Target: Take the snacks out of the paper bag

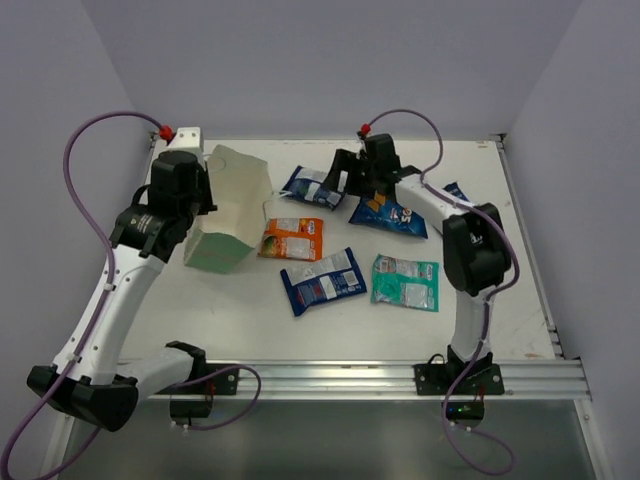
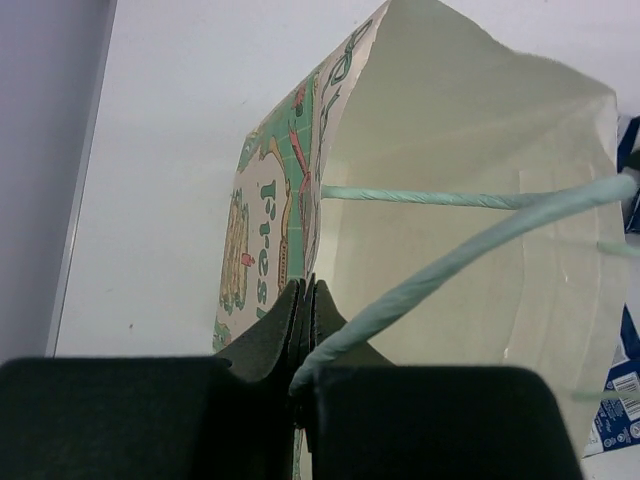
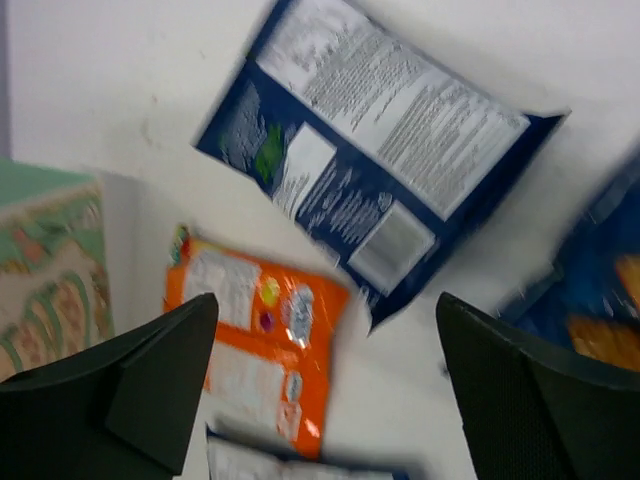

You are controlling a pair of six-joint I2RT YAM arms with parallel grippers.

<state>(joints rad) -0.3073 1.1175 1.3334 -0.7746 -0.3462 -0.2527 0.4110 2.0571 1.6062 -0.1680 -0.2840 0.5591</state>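
The paper bag (image 1: 232,205) sits at the left middle of the top view and is upright. The left tool (image 1: 197,196) is closed tight on the bag's top edge. In the left wrist view its fingers (image 2: 285,325) pinch the paper. The cream inside of the bag fills the right of that view, with a pale green string handle (image 2: 450,262) running across it.

Six snack packets lie flat on the white surface (image 1: 500,330), to the right of the bag. An orange packet (image 1: 292,239) is just beside the bag. A blue-and-white packet (image 1: 313,185) is at the top middle, with a dark blue Doritos packet (image 1: 388,213) to its right. A second blue-and-white packet (image 1: 322,280) and a teal packet (image 1: 405,282) lie lower down, near each other. One more blue packet (image 1: 456,189) peeks out behind the right arm.

The right tool (image 1: 345,180) hangs over the top blue-and-white packet. Its two fingers stand wide apart and hold nothing.
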